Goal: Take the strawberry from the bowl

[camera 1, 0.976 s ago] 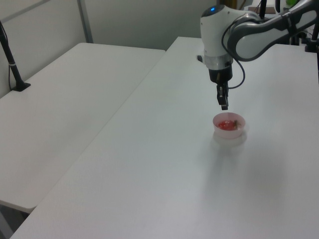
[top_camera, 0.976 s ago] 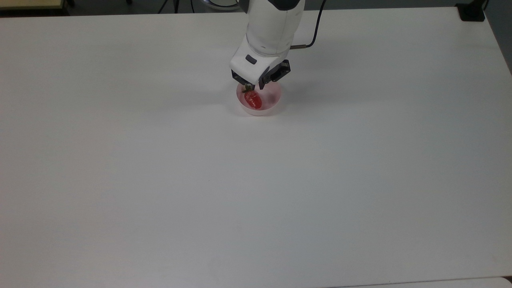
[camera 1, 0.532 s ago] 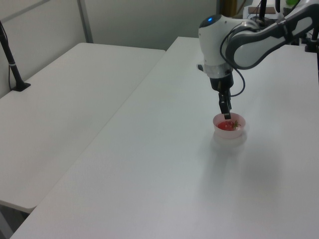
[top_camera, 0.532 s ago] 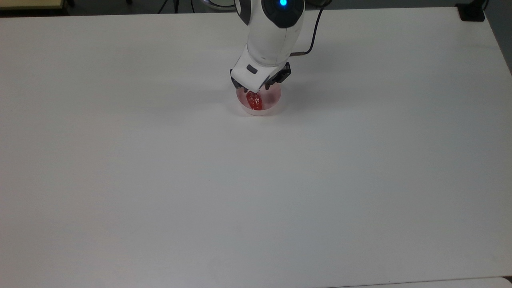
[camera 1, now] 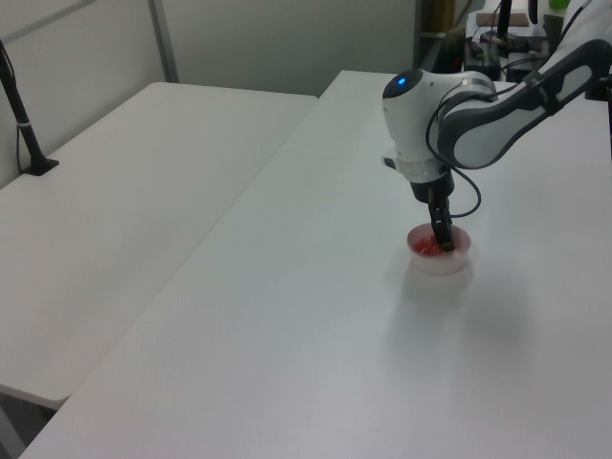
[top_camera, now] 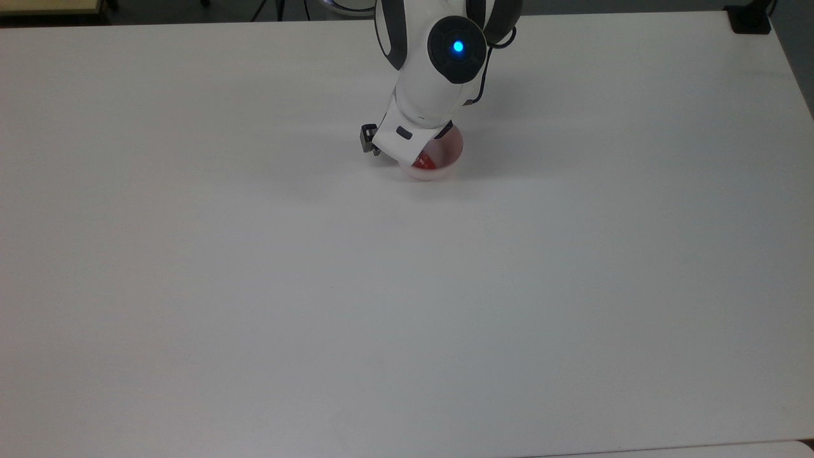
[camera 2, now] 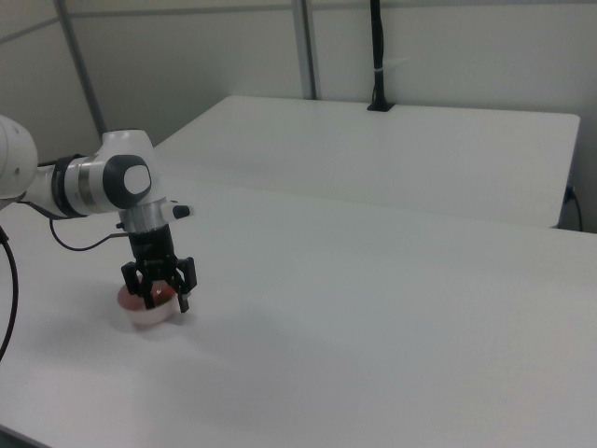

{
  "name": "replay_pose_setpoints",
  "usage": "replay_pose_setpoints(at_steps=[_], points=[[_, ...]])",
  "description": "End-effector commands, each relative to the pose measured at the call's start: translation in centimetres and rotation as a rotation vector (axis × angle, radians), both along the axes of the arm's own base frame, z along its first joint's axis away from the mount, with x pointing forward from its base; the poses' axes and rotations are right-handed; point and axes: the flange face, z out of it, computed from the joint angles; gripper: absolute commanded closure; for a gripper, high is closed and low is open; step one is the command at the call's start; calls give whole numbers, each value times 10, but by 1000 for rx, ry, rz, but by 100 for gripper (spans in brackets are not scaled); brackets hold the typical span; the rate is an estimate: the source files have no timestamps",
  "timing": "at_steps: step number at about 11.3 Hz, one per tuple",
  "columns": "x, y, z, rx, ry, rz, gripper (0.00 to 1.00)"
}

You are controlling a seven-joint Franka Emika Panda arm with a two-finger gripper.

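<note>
We are at the reach-and-grasp step: the gripper (camera 2: pixel 160 299) is lowered at the bowl (camera 2: pixel 149 311), and the strawberry (top_camera: pixel 425 163) lies inside the bowl, not yet lifted. In the right view the two fingers stand apart in a wide spread, one finger (camera 2: pixel 185 296) hanging outside the rim on the right view's right, so we judge that nothing is clamped. In the top view the wrist housing covers most of the bowl (top_camera: pixel 439 168), and a small red patch of the fruit shows at the near edge. In the left view the dark finger (camera 1: pixel 442 232) reaches down into the bowl (camera 1: pixel 440 260), with red (camera 1: pixel 426 248) visible just beside it on the left view's left. Compared with one second ago, the arm has come down from a hover above the rim, and the bowl sits further toward the top view's right than it did, which suggests that the fingers have nudged it across the white table (top_camera: pixel 254 286). For the next move we judge that the spread must be centred on the fruit with both fingers inside the rim, then closed gently before any lift. A finger outside the wall risks pinching the bowl or pushing it further.
</note>
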Motion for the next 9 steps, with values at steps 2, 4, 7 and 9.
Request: replay_pose_setpoints(at_steps=[2,4,7,9], points=[[-1,9,2,-5,-47,22,26],[0,10,6,-2,-56,22,25],[7,3,52,8,-90,11,19],[14,6,82,23,-106,-30,19]])
